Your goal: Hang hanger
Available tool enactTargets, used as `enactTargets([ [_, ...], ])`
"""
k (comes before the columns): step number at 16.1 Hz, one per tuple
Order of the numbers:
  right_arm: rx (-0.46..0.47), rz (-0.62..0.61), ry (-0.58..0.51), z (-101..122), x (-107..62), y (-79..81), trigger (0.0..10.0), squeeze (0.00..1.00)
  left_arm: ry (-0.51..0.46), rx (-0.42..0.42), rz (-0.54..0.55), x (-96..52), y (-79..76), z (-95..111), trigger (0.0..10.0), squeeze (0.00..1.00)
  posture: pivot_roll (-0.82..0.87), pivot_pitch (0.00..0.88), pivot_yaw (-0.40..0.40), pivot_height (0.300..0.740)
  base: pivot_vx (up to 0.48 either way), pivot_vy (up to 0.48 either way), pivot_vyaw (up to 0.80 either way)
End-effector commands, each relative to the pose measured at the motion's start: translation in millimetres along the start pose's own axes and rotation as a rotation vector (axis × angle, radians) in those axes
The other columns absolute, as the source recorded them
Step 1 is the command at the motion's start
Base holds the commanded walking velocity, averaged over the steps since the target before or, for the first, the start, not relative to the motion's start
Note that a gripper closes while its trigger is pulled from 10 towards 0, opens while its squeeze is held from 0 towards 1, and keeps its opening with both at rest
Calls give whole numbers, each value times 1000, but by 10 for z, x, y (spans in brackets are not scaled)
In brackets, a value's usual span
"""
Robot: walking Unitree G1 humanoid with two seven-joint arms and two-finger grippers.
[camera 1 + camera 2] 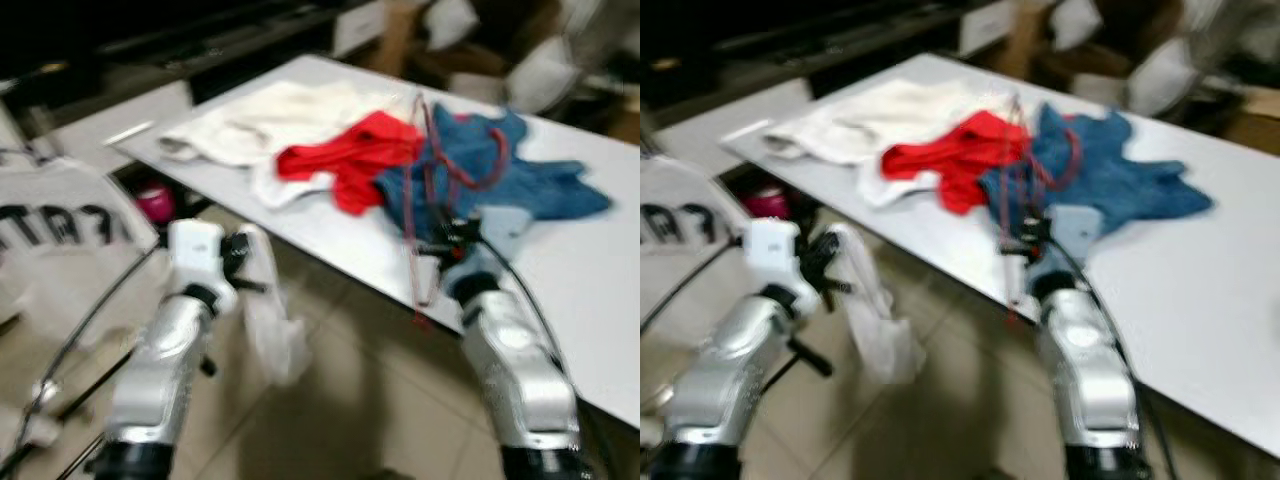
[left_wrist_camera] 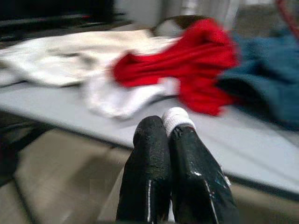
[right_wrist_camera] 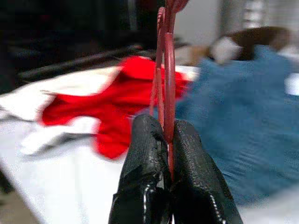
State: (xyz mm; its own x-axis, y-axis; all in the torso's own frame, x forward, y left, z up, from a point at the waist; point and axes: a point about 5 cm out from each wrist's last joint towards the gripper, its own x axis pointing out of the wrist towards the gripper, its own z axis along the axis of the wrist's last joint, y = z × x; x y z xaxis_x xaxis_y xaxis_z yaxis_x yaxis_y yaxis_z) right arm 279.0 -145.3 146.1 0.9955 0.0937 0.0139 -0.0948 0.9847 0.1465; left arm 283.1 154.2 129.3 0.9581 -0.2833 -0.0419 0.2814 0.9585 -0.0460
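Red wire is what your right tool (image 3: 169, 140) pinches: the hanger (image 1: 430, 180), its 2 fingers pressed tight on the thin rod. In the head views that hanger stands up from the tool over the near edge of the counter (image 1: 600, 330), its upper part crossing the blue garment (image 1: 500, 180).

Your left tool (image 2: 169, 135) is pressed together on a white garment (image 1: 270, 310), a bit of white cloth showing at its fingertips. That garment hangs down from the tool over the tiled floor (image 1: 360, 400), on the left, off the counter's near edge.

On the counter you have 3 heaps of cloth: a white heap (image 1: 270, 120) at the far left, a red garment (image 1: 350, 160) in the middle touching it, and the blue garment to the right, touching the red one. The head views are blurred.

Both silver arms reach forward, the right one close against the counter edge.
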Motion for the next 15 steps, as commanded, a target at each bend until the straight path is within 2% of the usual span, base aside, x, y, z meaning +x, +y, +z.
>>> enactTargets([
  [1,9,33,12,-13,-31,36,10000,0,-15,18,21,0,65,43,10000,0,-23,0,28,740,0,0,-800],
  [4,20,-42,59,-112,-79,-31,10000,0,-7,14,-21,-23,-5,24,10000,0,-29,0,35,740,0,0,-800],
  [7,-15,-63,95,-148,-97,-100,10000,0,-10,28,3,14,27,18,10000,0,-36,0,24,740,0,0,-800],
  [8,-59,-44,97,-120,-153,-82,10000,0,-2,8,-8,-50,0,-10,10000,0,-51,0,18,740,0,0,-800],
  [10,-45,-40,109,-130,-179,-94,10000,0,4,10,0,-68,-14,-42,10000,0,-40,0,16,740,0,0,-800],
  [12,-55,-55,126,-183,-179,-108,10000,0,14,12,-20,-58,-55,-78,10000,0,-54,0,38,740,0,0,-800],
  [15,-76,-54,134,-164,-199,-66,10000,0,0,18,-16,24,-5,-6,10000,0,-62,0,50,740,0,0,-800],
])
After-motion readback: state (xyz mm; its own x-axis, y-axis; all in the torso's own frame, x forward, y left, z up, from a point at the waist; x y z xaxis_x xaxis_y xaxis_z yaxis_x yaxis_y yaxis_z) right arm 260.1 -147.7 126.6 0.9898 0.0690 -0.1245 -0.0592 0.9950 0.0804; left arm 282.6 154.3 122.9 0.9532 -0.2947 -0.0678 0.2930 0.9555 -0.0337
